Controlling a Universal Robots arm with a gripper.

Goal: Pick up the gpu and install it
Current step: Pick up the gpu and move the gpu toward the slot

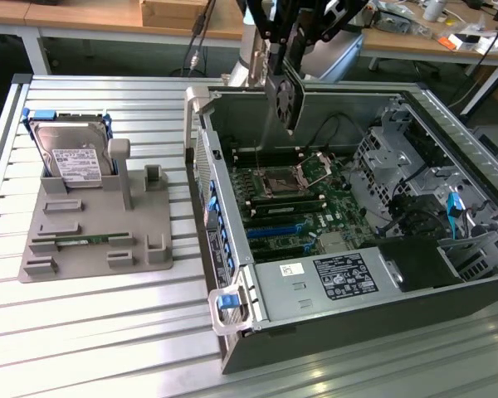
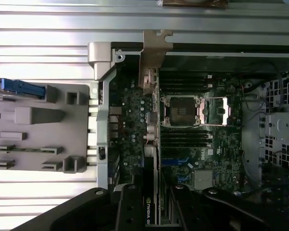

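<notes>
Items as I logged them from the console, nearest first.

1. Tabletop [image 1: 91,332]: ribbed metal slats. It carried the case and the holder.
2. Case [image 1: 315,332]: an open grey PC case lying on its side. A latch [image 1: 226,302] with a blue tab sat at its near corner.
3. Power supply [image 1: 332,278]: a silver box with a black-and-white label, set along the case's near wall.
4. Motherboard [image 1: 315,211]: green, lying flat on the case floor. Blue slots [image 1: 274,228] lay toward its near edge, and the CPU socket [image 1: 284,178] sat further in.
5. Holder [image 1: 83,211]: a grey moulded tray just beside the case, on the exterior view's left. A thin green memory stick [image 1: 75,241] lay in a near groove. A hard drive [image 1: 73,162] with a white label and blue rails stood tilted at the far end.
6. Gpu [image 1: 287,99]: a black card that hung upright above the far part of the case, over the motherboard and apart from it. I saw the jaws pinching it from above, one against each flat side. In the wrist view I saw the gpu [image 2: 151,192] edge-on, and its metal bracket [image 2: 153,53] reached over the case's edge wall.
7. Benches [image 1: 108,16]: wooden, beyond the tabletop, with cables and small clutter on them.
</notes>
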